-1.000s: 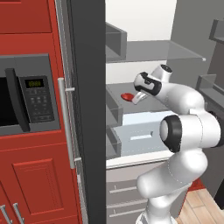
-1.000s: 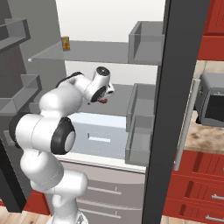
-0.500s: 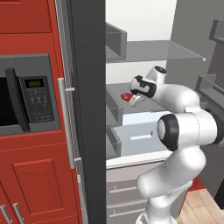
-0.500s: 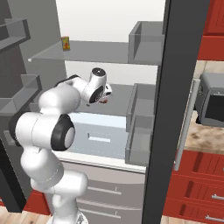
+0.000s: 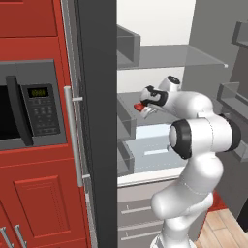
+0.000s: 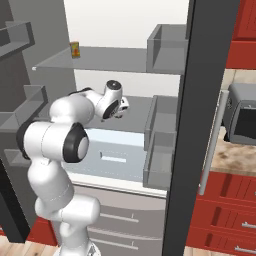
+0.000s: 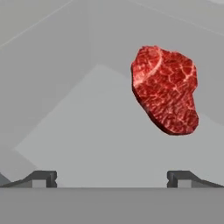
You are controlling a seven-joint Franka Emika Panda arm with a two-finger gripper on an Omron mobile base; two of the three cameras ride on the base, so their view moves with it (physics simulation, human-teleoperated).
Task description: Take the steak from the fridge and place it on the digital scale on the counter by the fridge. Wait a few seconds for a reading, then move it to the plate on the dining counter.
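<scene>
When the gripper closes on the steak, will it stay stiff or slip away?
The steak looks thick and chunky, so it probably holds its shape. Its uneven, tapering outline may let it twist or slip. It lies flat on the fridge shelf, so it is unlikely to roll.

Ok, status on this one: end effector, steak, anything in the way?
End effector open, empty, inside the fridge. Steak lying on the grey shelf ahead, off to one side of the fingertips, untouched. Nothing between them.

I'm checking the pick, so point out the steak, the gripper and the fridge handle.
steak point(image 7: 166, 89), hand view, middle of its marbled red face.
gripper point(image 7: 112, 177), hand view, midway between its open fingertips.
fridge handle point(image 5: 72, 140), left base view, middle of the silver bar.
</scene>
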